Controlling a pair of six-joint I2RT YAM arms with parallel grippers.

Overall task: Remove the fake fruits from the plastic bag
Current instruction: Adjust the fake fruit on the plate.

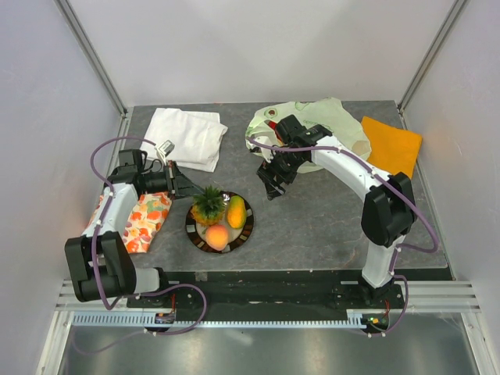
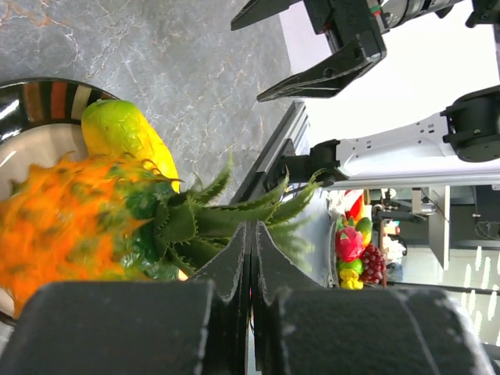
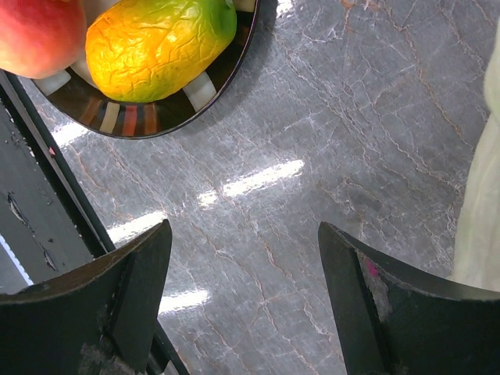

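The pale-green plastic bag [image 1: 320,125] lies at the back right, and its edge shows in the right wrist view [image 3: 483,226]. A small red piece [image 1: 271,123] shows at the bag's left edge. The pineapple [image 1: 207,205], mango [image 1: 236,211] and peach [image 1: 217,235] sit on the striped plate [image 1: 246,226]. The banana is hidden. My left gripper [image 1: 184,187] is shut on the leaves of the pineapple's crown [image 2: 195,223]. My right gripper [image 1: 271,186] is open and empty over bare table between plate and bag [image 3: 244,258]. The mango [image 3: 156,47] and peach [image 3: 39,35] lie ahead of it.
A white folded cloth [image 1: 185,134] lies at the back left. A flat orange cloth [image 1: 391,144] lies to the right of the bag. A floral cloth [image 1: 144,219] lies under my left arm. Grey walls close in three sides of the table.
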